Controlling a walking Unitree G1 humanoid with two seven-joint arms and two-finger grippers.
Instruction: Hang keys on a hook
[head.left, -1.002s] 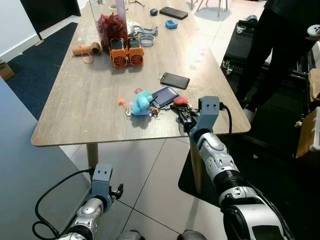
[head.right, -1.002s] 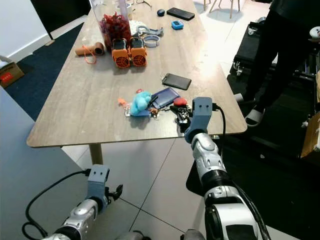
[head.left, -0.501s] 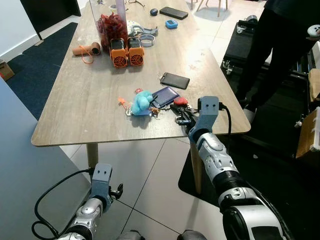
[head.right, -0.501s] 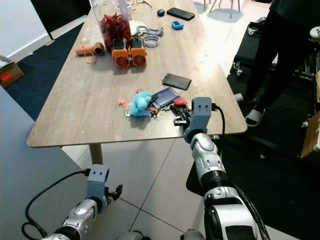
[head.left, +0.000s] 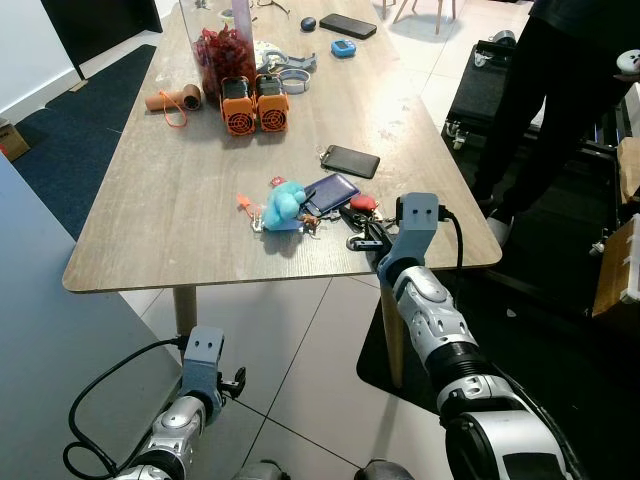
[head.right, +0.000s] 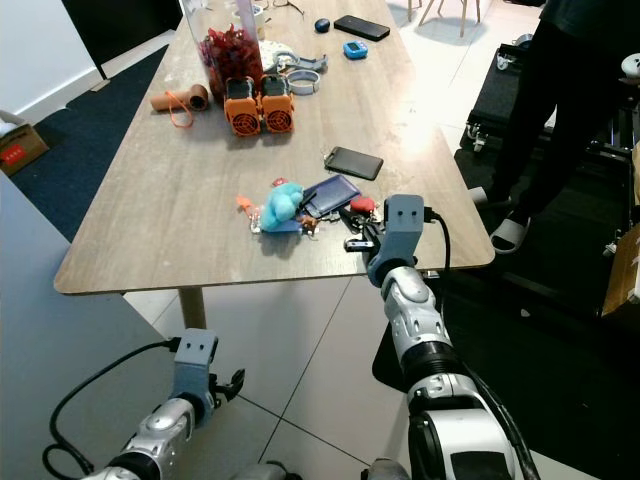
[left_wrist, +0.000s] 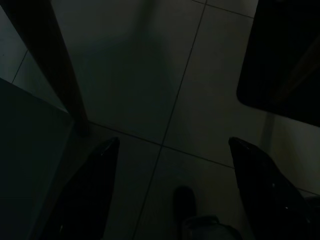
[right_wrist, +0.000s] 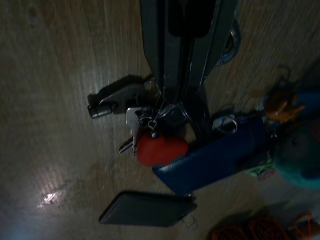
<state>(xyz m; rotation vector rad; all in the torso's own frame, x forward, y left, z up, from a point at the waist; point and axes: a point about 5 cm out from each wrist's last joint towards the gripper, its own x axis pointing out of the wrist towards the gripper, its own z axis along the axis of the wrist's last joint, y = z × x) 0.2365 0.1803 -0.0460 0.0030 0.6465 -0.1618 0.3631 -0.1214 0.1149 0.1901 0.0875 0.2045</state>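
Your right gripper (right_wrist: 172, 100) is pressing its jaws together on the key bunch (right_wrist: 150, 127) with the red fob (right_wrist: 162, 150) at the bench (head.left: 170, 220) edge, so be lifting straight up, confirming the ring is coming too.

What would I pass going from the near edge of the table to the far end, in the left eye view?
Right gripper at the keys → black phone → orange gadgets → jar of red bits → blue disc → black phone at the far end.
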